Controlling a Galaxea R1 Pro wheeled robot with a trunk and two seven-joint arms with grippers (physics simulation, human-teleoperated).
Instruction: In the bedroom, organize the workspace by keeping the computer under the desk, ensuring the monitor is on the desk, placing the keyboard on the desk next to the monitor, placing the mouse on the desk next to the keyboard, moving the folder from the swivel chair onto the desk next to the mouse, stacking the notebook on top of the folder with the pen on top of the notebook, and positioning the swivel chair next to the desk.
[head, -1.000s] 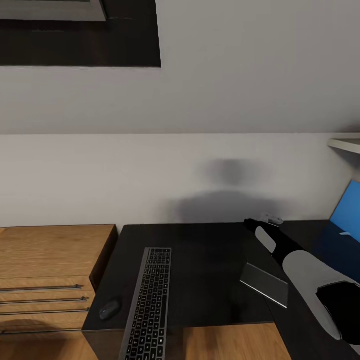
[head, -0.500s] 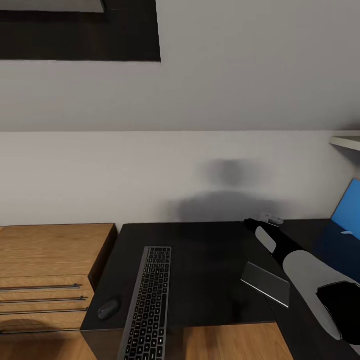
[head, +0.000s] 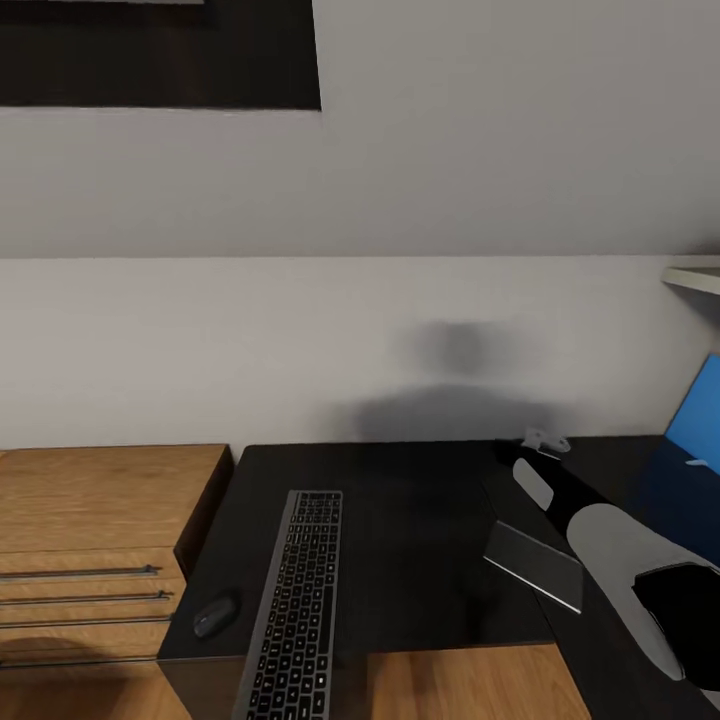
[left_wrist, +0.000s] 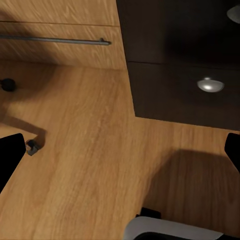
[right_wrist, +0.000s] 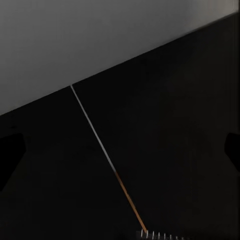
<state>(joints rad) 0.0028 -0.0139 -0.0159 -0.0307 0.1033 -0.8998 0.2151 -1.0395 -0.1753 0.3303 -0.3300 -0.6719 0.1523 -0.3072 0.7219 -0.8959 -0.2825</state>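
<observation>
The head view looks down on a dark desk (head: 400, 540) standing against a white wall (head: 300, 340). A grey keyboard (head: 295, 600) lies lengthwise on the desk toward the 7 o'clock part of the view, its near end reaching past the desk's front edge. A dark mouse (head: 215, 616) sits just beside the keyboard at its 9 o'clock side, near the desk's left edge. A flat grey plate (head: 535, 565), which may be the monitor's base, lies on the desk at about 4 o'clock. A blue monitor screen (head: 698, 420) shows at the 3 o'clock edge. A wooden drawer unit (head: 100, 540) stands at the desk's 9 o'clock side.

The right arm (head: 600, 530) reaches forward over the desk; the right gripper (head: 540, 440) is near the back edge, and its finger state cannot be told there. In the right wrist view the two fingertips (right_wrist: 10, 155) stand wide apart, released, over a dark surface.

In the left wrist view the left gripper's fingertips (left_wrist: 10, 157) are likewise spread apart and empty, above a wooden floor (left_wrist: 90, 165) beside a dark cabinet front with a round knob (left_wrist: 210, 85).
</observation>
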